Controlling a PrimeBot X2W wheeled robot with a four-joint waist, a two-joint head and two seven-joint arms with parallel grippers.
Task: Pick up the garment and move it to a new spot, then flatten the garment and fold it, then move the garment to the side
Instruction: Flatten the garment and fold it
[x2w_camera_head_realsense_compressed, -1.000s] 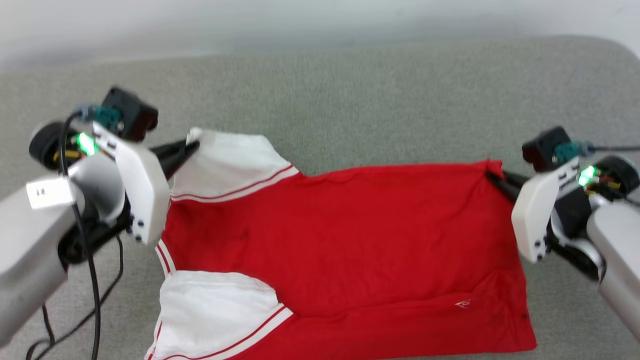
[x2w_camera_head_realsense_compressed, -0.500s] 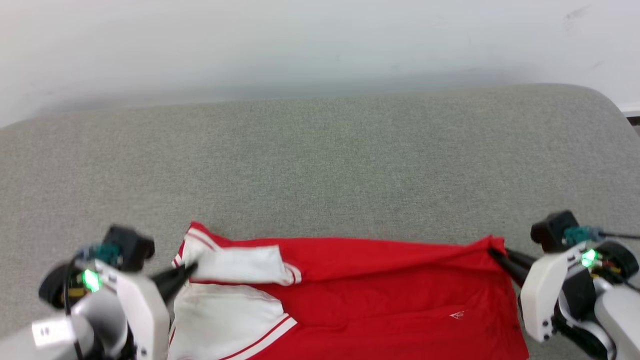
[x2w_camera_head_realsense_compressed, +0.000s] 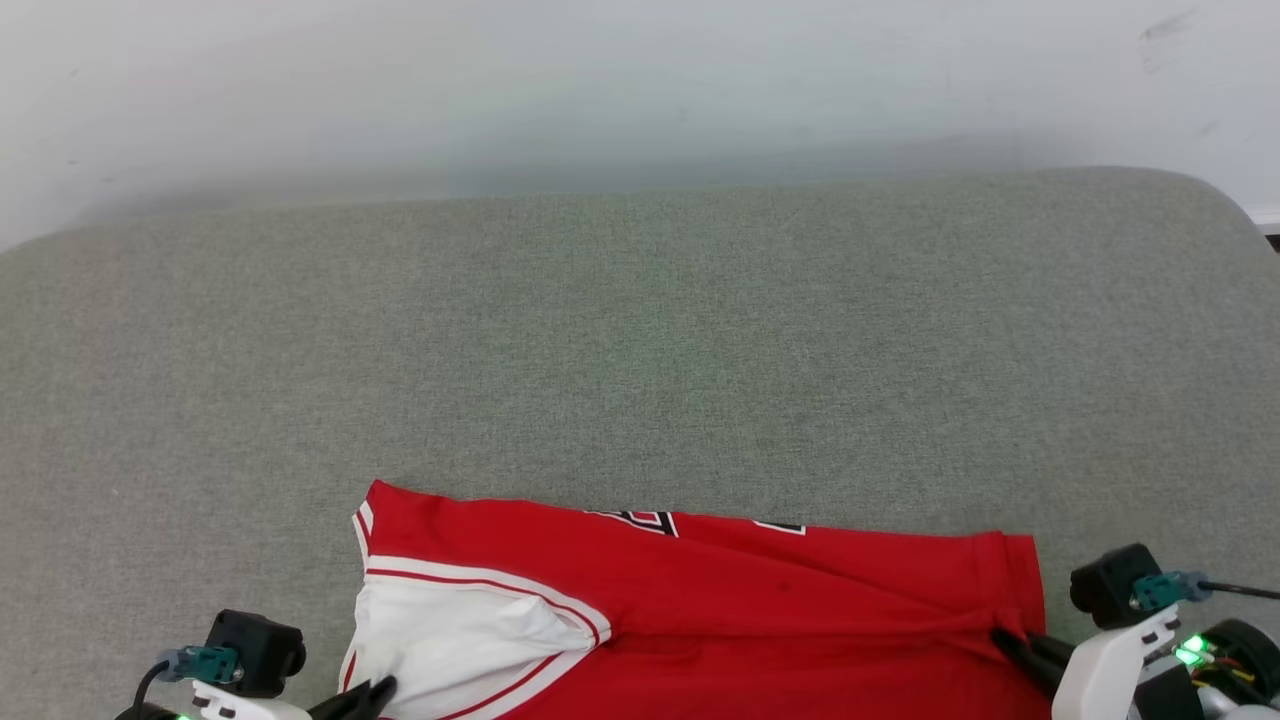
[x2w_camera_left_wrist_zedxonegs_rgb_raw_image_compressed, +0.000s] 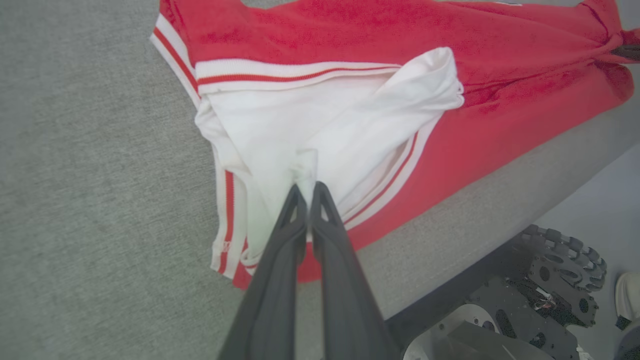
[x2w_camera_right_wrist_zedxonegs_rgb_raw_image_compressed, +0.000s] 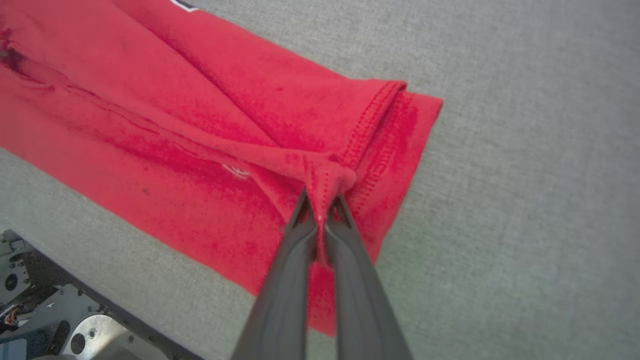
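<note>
The garment (x2w_camera_head_realsense_compressed: 720, 600), a red shirt with white sleeves and striped trim, lies along the near edge of the grey padded table (x2w_camera_head_realsense_compressed: 640, 350), doubled over lengthwise. A strip of black lettering (x2w_camera_head_realsense_compressed: 645, 520) shows at its far fold. My left gripper (x2w_camera_head_realsense_compressed: 375, 690) is shut on a pinch of the white sleeve (x2w_camera_left_wrist_zedxonegs_rgb_raw_image_compressed: 320, 115), as the left wrist view shows at the left gripper's tips (x2w_camera_left_wrist_zedxonegs_rgb_raw_image_compressed: 306, 189). My right gripper (x2w_camera_head_realsense_compressed: 1005, 640) is shut on a bunched corner of the red hem (x2w_camera_right_wrist_zedxonegs_rgb_raw_image_compressed: 370, 125), seen close in the right wrist view at the right gripper's tips (x2w_camera_right_wrist_zedxonegs_rgb_raw_image_compressed: 321, 199).
The grey table stretches wide beyond the garment up to a white wall (x2w_camera_head_realsense_compressed: 600, 80). Its near edge runs just under the shirt, with my wheeled base (x2w_camera_left_wrist_zedxonegs_rgb_raw_image_compressed: 550, 280) below it. The table's right end curves off at the far right.
Both grippers have drawn the far sleeve and far hem corner toward the near edge, laying the shirt's far half over its near half. The head view has also shifted, showing more table.
</note>
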